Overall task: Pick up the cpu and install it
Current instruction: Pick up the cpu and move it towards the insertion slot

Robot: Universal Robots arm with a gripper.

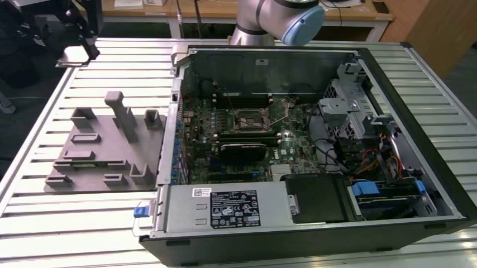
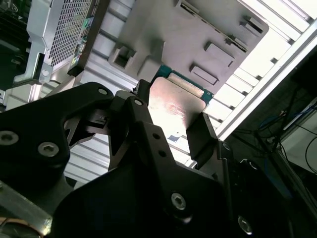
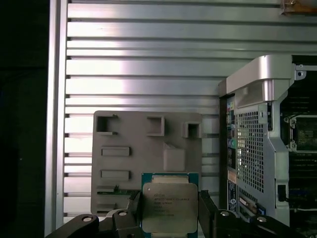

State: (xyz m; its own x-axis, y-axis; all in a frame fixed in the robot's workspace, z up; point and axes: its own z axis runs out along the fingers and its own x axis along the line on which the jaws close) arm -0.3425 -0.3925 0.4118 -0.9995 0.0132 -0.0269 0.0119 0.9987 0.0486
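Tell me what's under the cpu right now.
Below the cpu, held by the gripper, lies the grey tray on the slatted table; the tray area directly beneath is covered.

I count one cpu (image 3: 170, 203) and one gripper (image 3: 170, 220) of mine, with two fingers (image 3: 206, 210) on it. There is one grey fixture tray (image 3: 129, 163), one open computer case (image 1: 298, 248) and one slatted table (image 1: 111, 67). Inside the case I count one processor socket (image 1: 249, 118) and one power supply (image 1: 223, 209)
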